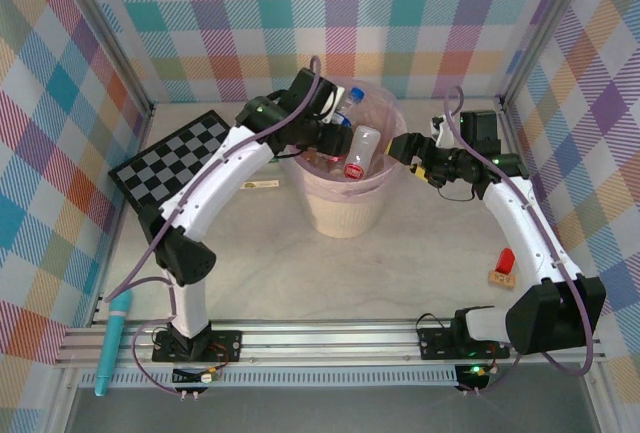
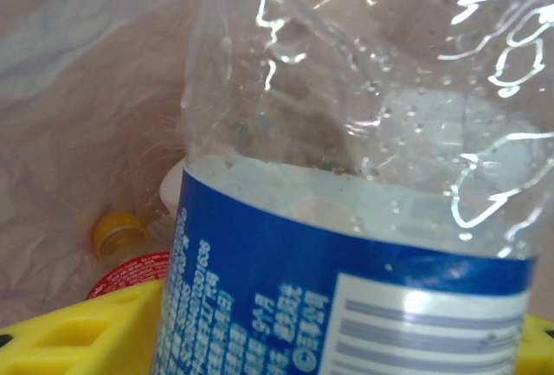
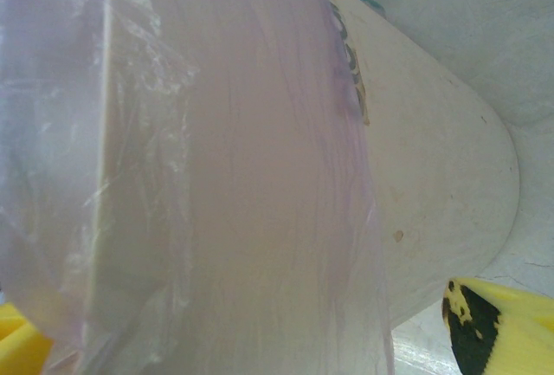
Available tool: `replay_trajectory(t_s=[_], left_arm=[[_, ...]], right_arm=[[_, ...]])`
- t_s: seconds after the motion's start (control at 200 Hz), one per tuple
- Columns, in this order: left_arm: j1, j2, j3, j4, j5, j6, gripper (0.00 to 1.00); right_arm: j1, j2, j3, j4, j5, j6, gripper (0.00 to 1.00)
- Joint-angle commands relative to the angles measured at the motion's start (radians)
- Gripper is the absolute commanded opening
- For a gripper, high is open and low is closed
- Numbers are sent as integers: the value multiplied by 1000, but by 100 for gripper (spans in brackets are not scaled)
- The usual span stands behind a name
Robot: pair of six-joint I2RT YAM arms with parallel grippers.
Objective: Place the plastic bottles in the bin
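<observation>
- The left claw (image 1: 335,113) hangs over the large round cream bin (image 1: 345,208), upper centre of the top view. The clear crinkled plastic bottle with the blue label (image 2: 346,219) looks thin and slick. I'd guess it could twist as it is let go and catch the rim instead of dropping in.
- The right claw (image 1: 405,146) sits just beside the bin's right rim. A small move inward might snag the translucent pink bag liner (image 3: 216,176) or shove the bin.
- Left claw: half closed around the blue-labelled bottle, a yellow finger (image 2: 69,336) at the lower left of the wrist view. Below lie a yellow-capped bottle (image 2: 117,232) and a red-labelled, white-capped bottle (image 1: 360,153).
- Right claw: jaws wide, holding nothing. Whether it touches the liner I cannot tell.
</observation>
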Motion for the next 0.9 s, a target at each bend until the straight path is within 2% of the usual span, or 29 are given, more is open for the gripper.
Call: replay_trajectory(t_s=[0.0,0.14,0.345,0.455,0.565,0.895], left_arm=[[0,39,40,-64,0,24,38],[6,69,40,-73,-23,13,49],[6,72,38,-69,-13,15,81],[5,63,41,-63,-12,17,89],[5,48,43,-54,-12,16,94],[5,-8,83,-18,44,23,99]], right_arm=[[8,-15,-28,-44,26,-39,97],[8,-19,-29,-49,29,-42,96],[8,-15,-25,-50,28,-44,96],[8,-14,-24,-52,29,-44,97],[8,-13,-21,-56,28,-44,96],[8,-17,-15,-61,39,-41,96]])
